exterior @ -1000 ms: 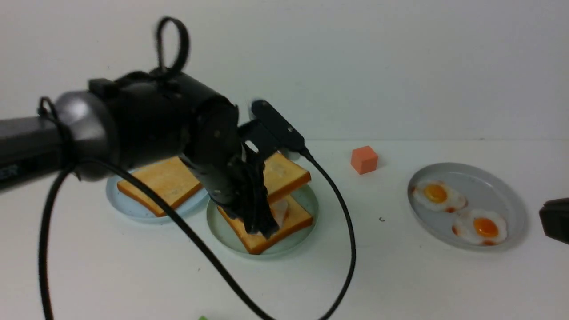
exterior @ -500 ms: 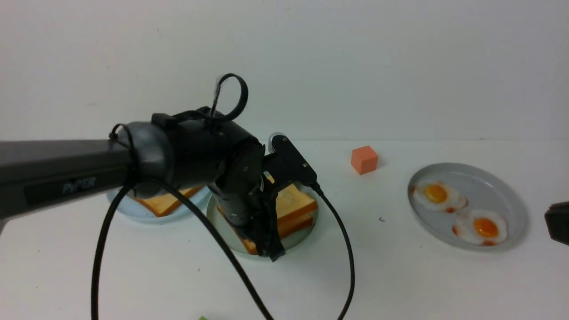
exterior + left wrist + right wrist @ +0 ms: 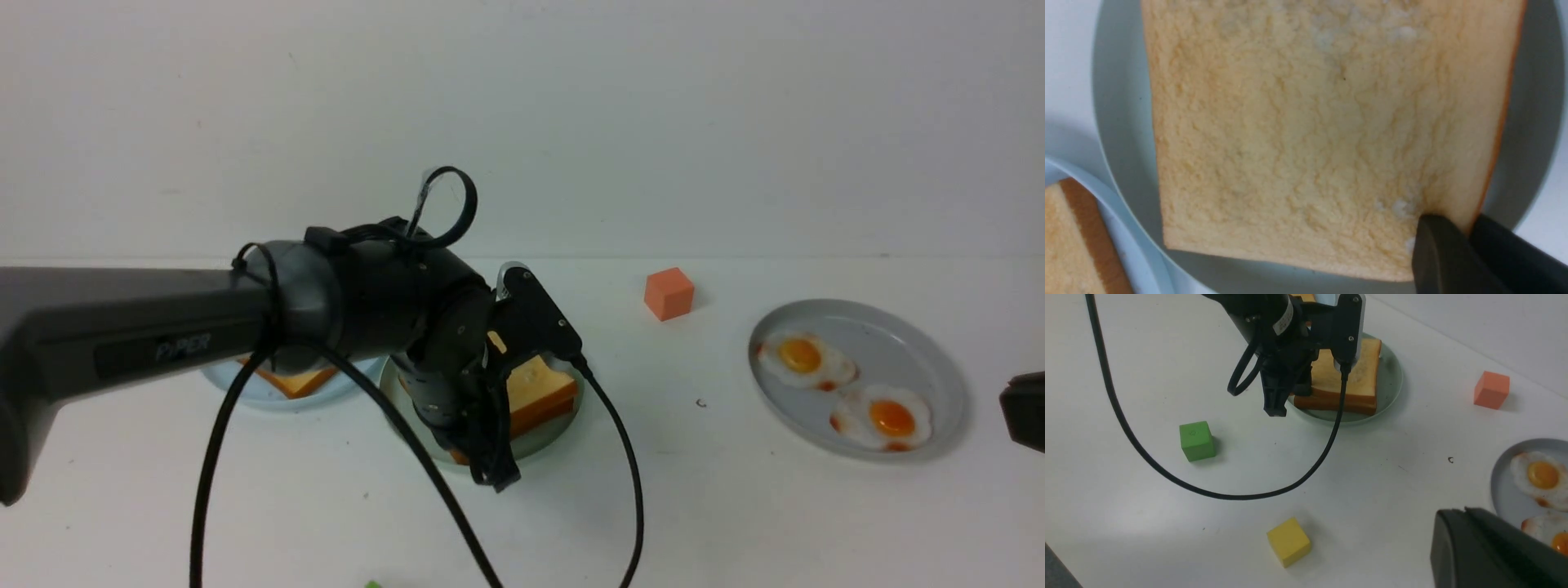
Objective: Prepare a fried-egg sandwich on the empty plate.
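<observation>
Sandwich (image 3: 539, 394) location: on the mint-green plate (image 3: 549, 443), centre of table, just beside the blue plate (image 3: 220, 377) holding a spare toast.

Status:
- Two toast slices are stacked on the mint plate. The egg layer is not visible from any view, so it can't be confirmed here.
- L gripper (image 3: 1453, 228): jaws closed on one corner of the top slice (image 3: 1323, 134), pinching its edge.
- R gripper (image 3: 1478, 539): jaws together and holding nothing, parked near the grey plate (image 3: 939, 343) with two eggs.
- The top slice sits roughly square over the lower one. Whether the gripped corner is fully down is hidden by the arm.

Step in hand (est.): seat the top slice, then release. The task looks nearly done.

Procedure:
1. Lower until the pinched corner lies flat, but don't press, as the toy bread may flex and spring back.
2. Check the edges vs the lower slice in the L wrist view. Correct any skew before letting go, not after.
3. Open the jaws wide, then pause.
4. Withdraw outward and up, away from the plate centre, so the lower jaw doesn't drag the slice.
5. Keep the L arm's cable (image 3: 629, 482) clear of the plate rim during retreat.

Risk: a snagged corner could slide the stack or tip the plate.
</observation>
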Controlling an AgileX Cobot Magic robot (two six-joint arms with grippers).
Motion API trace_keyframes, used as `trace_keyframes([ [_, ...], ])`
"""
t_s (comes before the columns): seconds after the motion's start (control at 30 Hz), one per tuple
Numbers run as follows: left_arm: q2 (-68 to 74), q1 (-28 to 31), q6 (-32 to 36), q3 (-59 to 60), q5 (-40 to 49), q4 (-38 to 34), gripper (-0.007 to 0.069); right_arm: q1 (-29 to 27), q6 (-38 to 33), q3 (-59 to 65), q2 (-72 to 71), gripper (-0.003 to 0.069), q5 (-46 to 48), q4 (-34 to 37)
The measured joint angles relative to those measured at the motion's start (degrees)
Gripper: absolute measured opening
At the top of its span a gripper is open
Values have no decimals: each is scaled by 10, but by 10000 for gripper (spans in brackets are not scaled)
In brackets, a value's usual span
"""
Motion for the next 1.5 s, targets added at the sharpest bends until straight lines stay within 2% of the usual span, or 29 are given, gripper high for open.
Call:
trace_keyframes([
  [0.13,0,0,-2,0,2,1,123,0,0,0,0,48,0,0],
  [0.27,0,0,-2,0,4,1,242,0,0,0,0,48,0,0],
  [0.3,0,0,-2,0,4,1,242,0,0,0,0,48,0,0],
  [0.33,-1,0,-3,0,7,1,304,0,0,0,0,48,0,0],
  [0.4,-3,0,-6,0,7,1,331,0,0,0,0,48,0,0],
  [0.43,-9,0,-14,0,7,1,372,0,0,0,0,48,0,0],
  [0.6,-42,0,-36,0,9,1,421,0,0,0,0,49,0,0],
  [0.8,-101,0,-47,0,17,-15,426,0,0,0,0,54,0,-5],
  [0.97,-202,0,-51,0,17,-59,361,0,0,0,0,56,0,-14],
  [1.0,-258,0,-55,0,16,-85,291,0,0,0,0,56,0,-14],
  [1.07,-310,0,-62,0,18,-106,211,0,1,0,0,57,0,-14],
  [1.2,-445,0,-74,16,26,-134,-8,0,17,0,0,59,0,-14],
  [1.27,-478,0,-75,30,24,-138,-13,0,21,0,0,59,0,-15],
  [1.33,-572,0,-76,96,9,-153,-13,0,27,0,0,61,0,-18],
  [1.43,-641,0,-77,160,-9,-167,-13,0,28,0,0,61,1,-19],
  [1.5,-725,0,-77,252,-39,-185,-13,0,30,0,0,52,3,-19],
])
